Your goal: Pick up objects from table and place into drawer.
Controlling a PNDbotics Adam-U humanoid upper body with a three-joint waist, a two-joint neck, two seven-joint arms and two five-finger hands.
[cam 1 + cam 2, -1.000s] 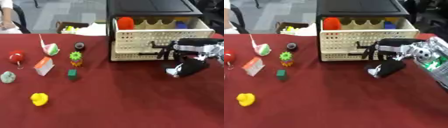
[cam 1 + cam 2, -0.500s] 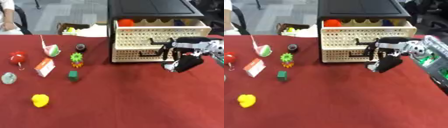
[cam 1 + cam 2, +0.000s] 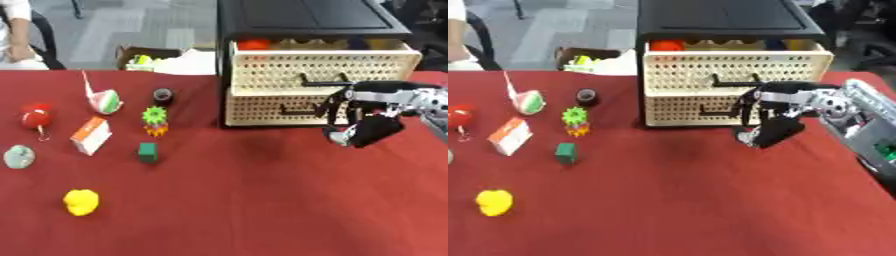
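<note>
Fingers (image 3: 750, 107) of the right hand (image 3: 773, 122) curl downward in front of the cream perforated drawer unit (image 3: 315, 82), just beside the lower drawer (image 3: 280, 107); they hold nothing that shows, and whether they touch the drawer front cannot be told. The hand's dark palm hangs low over the red counter (image 3: 262, 200), and its silver and black arm (image 3: 859, 120) runs off to the right.

Nearest the camera and far to the left of the fingers lies a yellow object (image 3: 80, 202). Farther back on that side sit a small green cube (image 3: 147, 152), a pale grey-green round thing (image 3: 17, 156) at the left edge, and an orange and white carton (image 3: 90, 136). Beyond these, still well left of the fingers, stand a green and orange spiky toy (image 3: 155, 120), a red ball-like object (image 3: 37, 116), a red, white and green cone-shaped item (image 3: 102, 98) and a small dark cylinder (image 3: 163, 95).

Just above and behind the fingers, the upper drawer (image 3: 319, 65) stands pulled out, with an orange object (image 3: 254, 44) at its left end and yellow shapes beside it. A black cabinet top (image 3: 306, 20) caps the unit. Behind the counter, far left of the fingers, a cardboard box (image 3: 144, 56) rests on the floor.
</note>
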